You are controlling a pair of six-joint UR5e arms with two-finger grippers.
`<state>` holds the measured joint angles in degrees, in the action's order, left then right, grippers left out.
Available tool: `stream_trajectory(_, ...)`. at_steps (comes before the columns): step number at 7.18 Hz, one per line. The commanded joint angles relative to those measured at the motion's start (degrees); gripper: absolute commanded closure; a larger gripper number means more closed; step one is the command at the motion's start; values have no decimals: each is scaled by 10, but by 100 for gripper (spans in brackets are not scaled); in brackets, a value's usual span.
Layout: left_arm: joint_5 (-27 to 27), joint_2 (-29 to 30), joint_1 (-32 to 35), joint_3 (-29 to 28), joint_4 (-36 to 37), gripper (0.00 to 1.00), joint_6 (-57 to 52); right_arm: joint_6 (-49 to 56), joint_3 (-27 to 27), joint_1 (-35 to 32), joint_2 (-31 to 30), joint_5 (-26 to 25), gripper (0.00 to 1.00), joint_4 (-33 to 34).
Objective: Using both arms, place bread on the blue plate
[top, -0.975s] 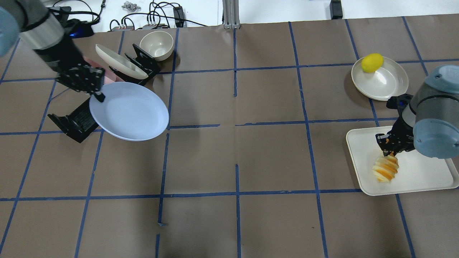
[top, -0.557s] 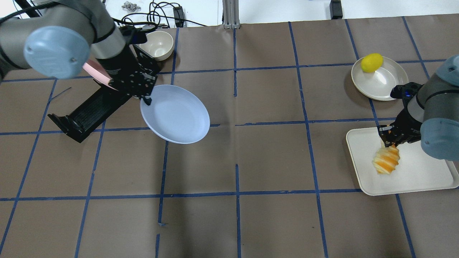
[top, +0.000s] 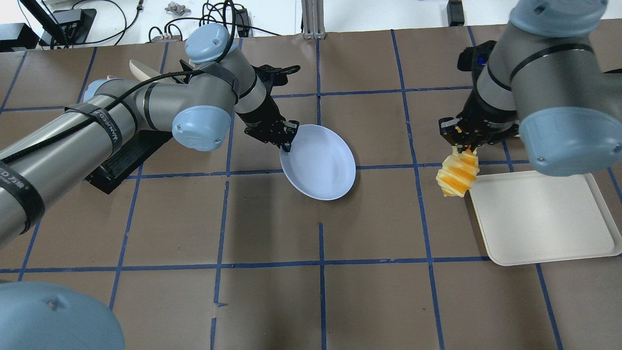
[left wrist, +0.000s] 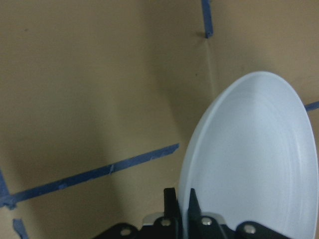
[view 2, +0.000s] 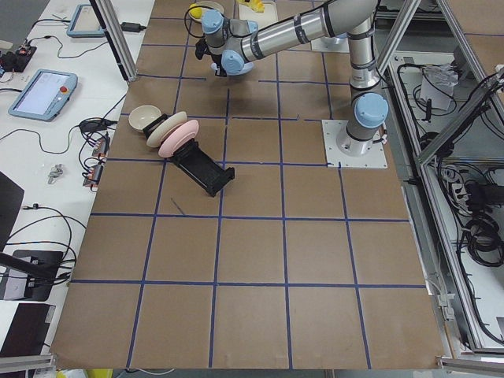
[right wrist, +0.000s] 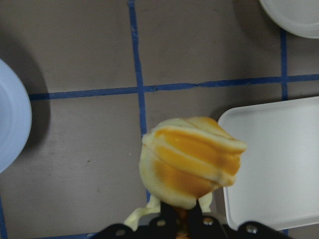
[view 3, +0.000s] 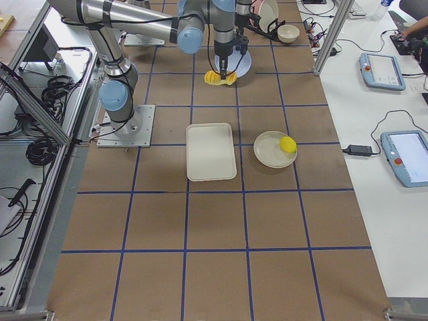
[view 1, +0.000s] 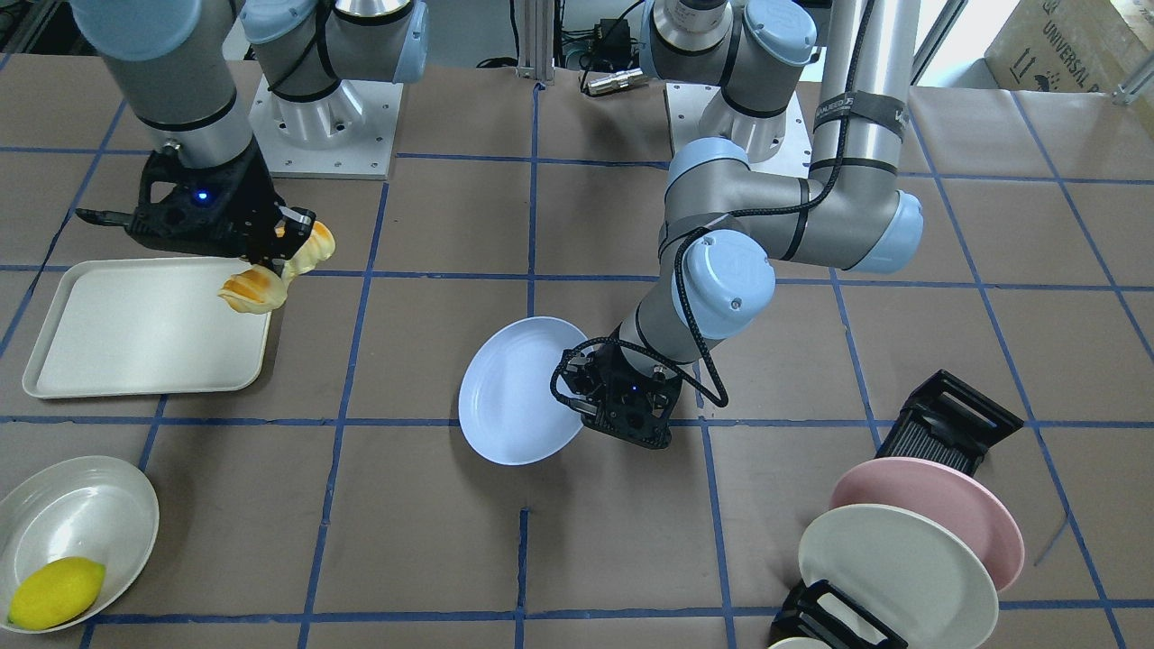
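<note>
My left gripper [top: 286, 145] is shut on the far-left rim of the blue plate [top: 318, 163] and holds it tilted above the table's middle. The plate also shows in the front view [view 1: 514, 392] and fills the lower right of the left wrist view [left wrist: 254, 159]. My right gripper [top: 461, 148] is shut on the middle of the bread [top: 457, 175], a cream loaf with orange stripes. The bread hangs below the gripper, over the table just off the white tray's [top: 539, 218] far-left corner. In the right wrist view the bread [right wrist: 192, 159] hangs in front, with the plate's edge [right wrist: 10, 114] at the left.
A black dish rack [view 1: 947, 424] holds a pink plate [view 1: 938, 505] and a cream plate [view 1: 892, 568] on the robot's far left. A cream plate [view 1: 81, 514] with a lemon [view 1: 54, 590] lies beyond the tray on the robot's right.
My left arm carried the blue plate from by the rack rightward to the table's middle. My right arm lifted the bread off the tray and moved it left, past the tray's edge.
</note>
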<state>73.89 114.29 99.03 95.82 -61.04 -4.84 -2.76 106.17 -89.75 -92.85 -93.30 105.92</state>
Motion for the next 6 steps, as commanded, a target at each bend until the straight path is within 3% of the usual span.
stream_trajectory(1, 7, -6, -18, -9, 8, 20, -1, -37, -10, -66, 39, 4, 99, 46)
stream_trajectory(3, 17, -64, -73, 2, -33, 5, 0, -37, -47, -105, 92, 41, 99, 80)
stream_trajectory(4, 38, -98, -97, -6, -92, 3, -3, -41, -84, -119, 125, 61, 99, 81)
stream_trajectory(6, 139, -168, -109, -15, -177, 1, -5, -40, -158, -174, 209, 63, 98, 79)
